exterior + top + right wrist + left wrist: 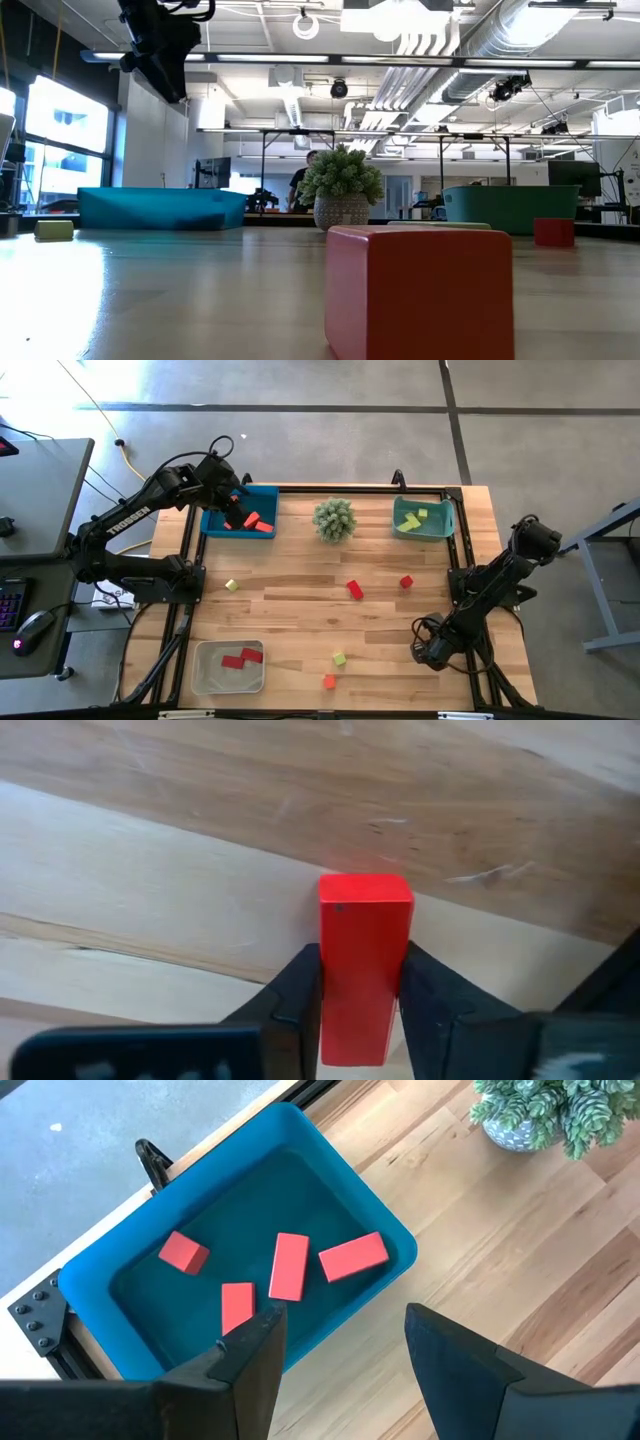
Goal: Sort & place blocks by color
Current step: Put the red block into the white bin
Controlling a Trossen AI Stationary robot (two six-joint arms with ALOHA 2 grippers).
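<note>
With the right gripper (360,995) clamped on a red block (364,960) low at the table's near right edge, an off-centre pinch could let it twist free on lifting, while the left gripper (345,1345) hangs open over the blue bin (330,1175).

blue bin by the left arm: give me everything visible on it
The blue bin is a shallow rectangular tray with rounded corners and a raised rim, seemingly smooth plastic. It sits upright on the wooden table at its far left corner, beside the black frame rail. Inside, four red blocks lie flat on its floor, apart from each other: one cube and three short bars. The left gripper hovers above its edge, jaws open, touching nothing.
</note>
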